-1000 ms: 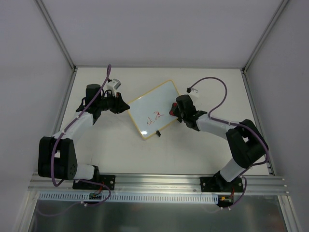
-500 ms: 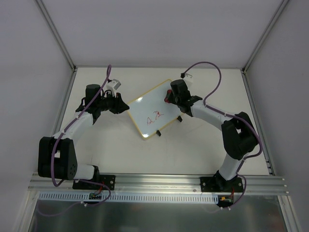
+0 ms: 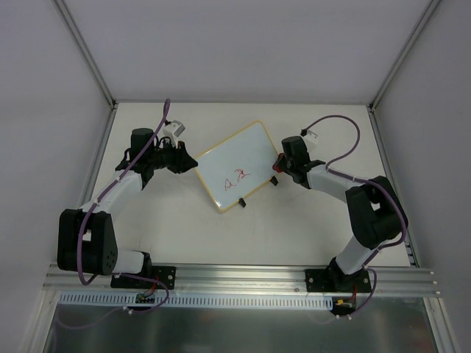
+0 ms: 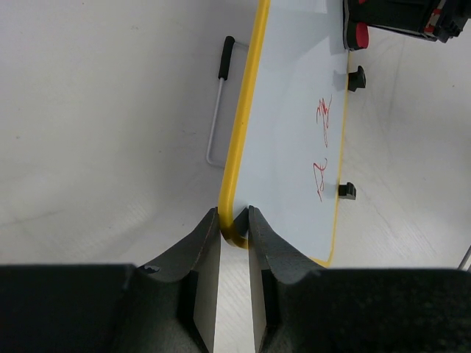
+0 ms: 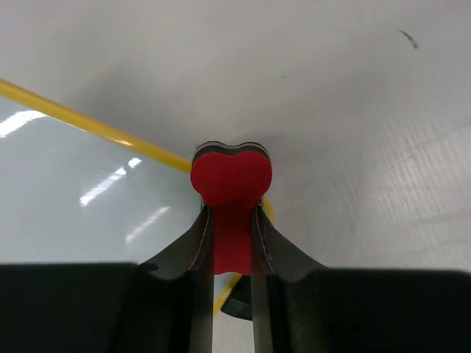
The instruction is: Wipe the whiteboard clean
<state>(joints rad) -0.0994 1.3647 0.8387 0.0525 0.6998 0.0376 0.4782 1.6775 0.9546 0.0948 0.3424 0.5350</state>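
Right gripper (image 3: 278,163) moved off the whiteboard (image 3: 228,163) top corner to its 3 o'clock edge, jaws clamped tight on red eraser (image 5: 232,176). Left gripper (image 4: 234,218) pinches the whiteboard's 9 o'clock corner. Whiteboard sits mid-table, red marks (image 3: 237,178) at centre.

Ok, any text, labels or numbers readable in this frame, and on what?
On the whiteboard: red handwritten marks, two scribbles, not readable as any word or number.
On the red heart-shaped eraser: no text visible.
Nothing else in the views shows legible writing.
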